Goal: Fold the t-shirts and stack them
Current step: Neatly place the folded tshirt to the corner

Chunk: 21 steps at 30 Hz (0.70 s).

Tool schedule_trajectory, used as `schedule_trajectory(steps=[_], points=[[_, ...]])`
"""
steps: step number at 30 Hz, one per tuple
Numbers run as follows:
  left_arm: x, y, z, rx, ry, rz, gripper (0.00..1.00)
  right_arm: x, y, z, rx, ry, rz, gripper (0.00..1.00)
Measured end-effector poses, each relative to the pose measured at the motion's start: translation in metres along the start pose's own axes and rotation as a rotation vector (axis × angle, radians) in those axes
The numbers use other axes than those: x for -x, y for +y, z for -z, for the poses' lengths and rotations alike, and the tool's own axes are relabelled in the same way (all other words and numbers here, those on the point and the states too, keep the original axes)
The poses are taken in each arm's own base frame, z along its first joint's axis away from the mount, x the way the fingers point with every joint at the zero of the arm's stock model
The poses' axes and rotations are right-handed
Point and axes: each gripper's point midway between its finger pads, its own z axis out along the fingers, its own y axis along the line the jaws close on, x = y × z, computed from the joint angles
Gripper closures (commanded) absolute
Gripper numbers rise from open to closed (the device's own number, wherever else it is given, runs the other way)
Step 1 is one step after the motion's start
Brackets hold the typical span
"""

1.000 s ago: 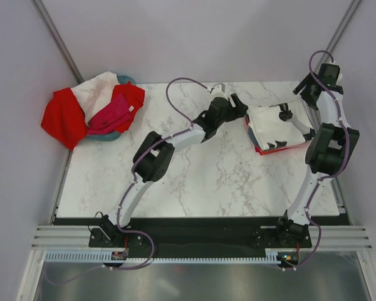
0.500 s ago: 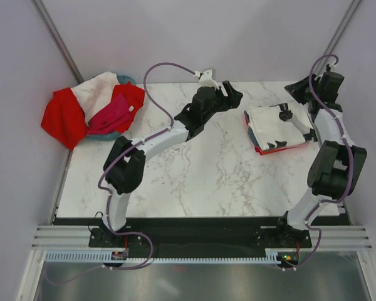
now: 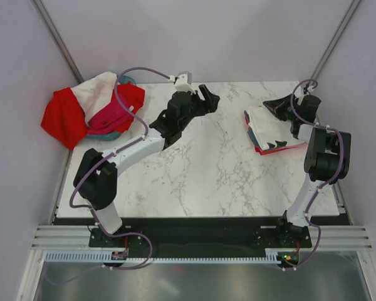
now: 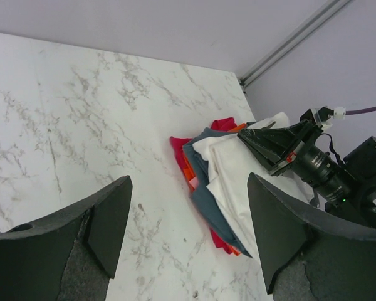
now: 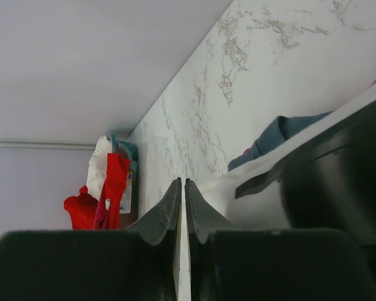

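The spread-apart left claw (image 3: 210,99) was swung left; the folded t-shirts (image 3: 269,128) could be dragged crooked by the pinched-together right claw (image 5: 182,183)

Left gripper (image 4: 188,188) spread wide, right gripper (image 5: 183,188) pinched together

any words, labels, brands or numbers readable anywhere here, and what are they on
No text can be read in any view.
White tag on the magenta shirt: too small and blurred to read.
Folded shirts: plain, no print or label showing.
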Motion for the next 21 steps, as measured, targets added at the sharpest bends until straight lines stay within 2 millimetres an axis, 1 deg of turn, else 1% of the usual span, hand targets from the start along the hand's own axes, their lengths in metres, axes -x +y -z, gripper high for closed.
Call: schedule_trajectory(steps=[4, 6, 8, 11, 13, 17, 19, 21], points=[[-0.014, 0.015, 0.002, 0.028, 0.03, -0.008, 0.19, -0.011, -0.028, -0.007, -0.024, 0.021, -0.041, 0.89], [-0.019, 0.018, 0.003, 0.037, 0.043, -0.011, 0.19, -0.014, -0.035, -0.008, -0.033, 0.028, -0.057, 0.88], [-0.021, 0.02, 0.003, 0.042, 0.051, -0.013, 0.19, -0.011, -0.034, -0.007, -0.032, 0.024, -0.058, 0.87], [-0.021, 0.02, 0.003, 0.041, 0.051, -0.015, 0.19, -0.005, -0.025, -0.003, -0.028, 0.017, -0.055, 0.87], [-0.021, 0.02, 0.004, 0.039, 0.052, -0.015, 0.19, 0.007, -0.015, 0.002, -0.02, -0.002, -0.05, 0.87], [-0.024, 0.017, 0.004, 0.021, 0.065, -0.014, 0.21, 0.051, 0.01, 0.021, 0.008, -0.089, -0.023, 0.87], [-0.025, 0.015, 0.004, 0.008, 0.074, -0.012, 0.21, 0.069, 0.018, 0.03, 0.016, -0.13, -0.009, 0.87], [-0.027, 0.011, 0.005, -0.01, 0.088, -0.006, 0.22, 0.085, 0.02, 0.038, 0.018, -0.164, -0.007, 0.87]])
